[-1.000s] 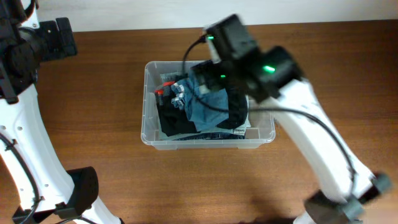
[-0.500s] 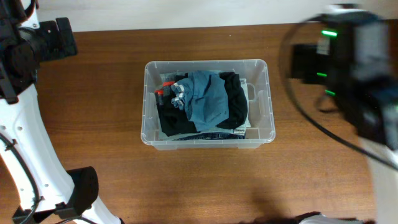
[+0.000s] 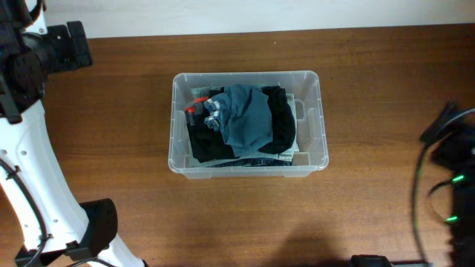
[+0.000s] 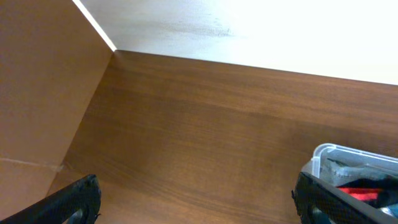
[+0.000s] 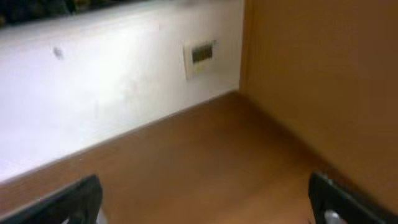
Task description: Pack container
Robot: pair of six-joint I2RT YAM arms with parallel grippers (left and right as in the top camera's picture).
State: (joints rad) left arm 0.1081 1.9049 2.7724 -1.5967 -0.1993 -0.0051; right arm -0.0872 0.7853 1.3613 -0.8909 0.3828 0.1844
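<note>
The clear plastic container (image 3: 176,122) stands in the middle of the brown table. It holds a blue cloth (image 3: 249,119) on top of black clothes (image 3: 280,124), with a small red item (image 3: 191,108) at its left end. My left gripper (image 4: 199,202) is open and empty above bare table, far left of the container; a corner of the container (image 4: 348,157) shows at the lower right of the left wrist view. My right gripper (image 5: 205,202) is open and empty, facing the wall away from the container.
The left arm (image 3: 52,48) sits at the table's far left back. The right arm (image 3: 454,152) sits at the right edge. A white wall with a wall plate (image 5: 200,55) runs behind the table.
The right arm has lifted off the container, swung right and drawn back to the table's right edge. The blue cloth stays in the container. The left arm has not moved.
</note>
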